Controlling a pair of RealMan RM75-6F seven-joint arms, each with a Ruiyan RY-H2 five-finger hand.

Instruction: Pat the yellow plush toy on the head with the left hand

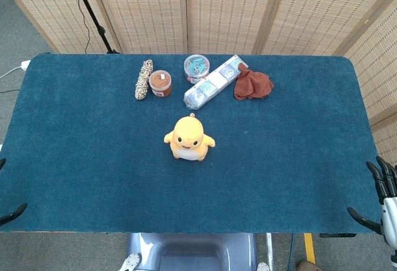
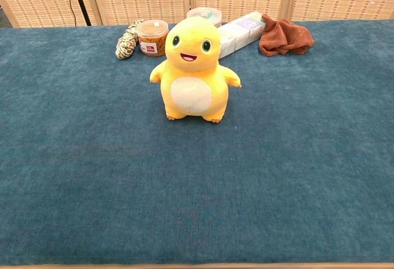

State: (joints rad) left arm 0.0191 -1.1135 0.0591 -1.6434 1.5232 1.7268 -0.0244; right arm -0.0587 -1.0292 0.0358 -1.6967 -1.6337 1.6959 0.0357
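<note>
The yellow plush toy (image 1: 189, 138) stands upright near the middle of the blue table (image 1: 80, 147), facing the robot; the chest view shows its smiling face and white belly (image 2: 192, 67). Only dark fingertips of my left hand (image 1: 11, 214) show at the far left edge of the head view, off the table's front corner and far from the toy, spread with nothing between them. My right hand (image 1: 383, 199) hangs at the far right edge, fingers apart and empty. Neither hand appears in the chest view.
Behind the toy lie a coiled rope (image 1: 144, 79), a brown-lidded jar (image 1: 160, 83), a clear tub (image 1: 196, 67), a long white package (image 1: 214, 81) and a crumpled red-brown cloth (image 1: 252, 85). Woven screens (image 1: 186, 10) stand behind the table.
</note>
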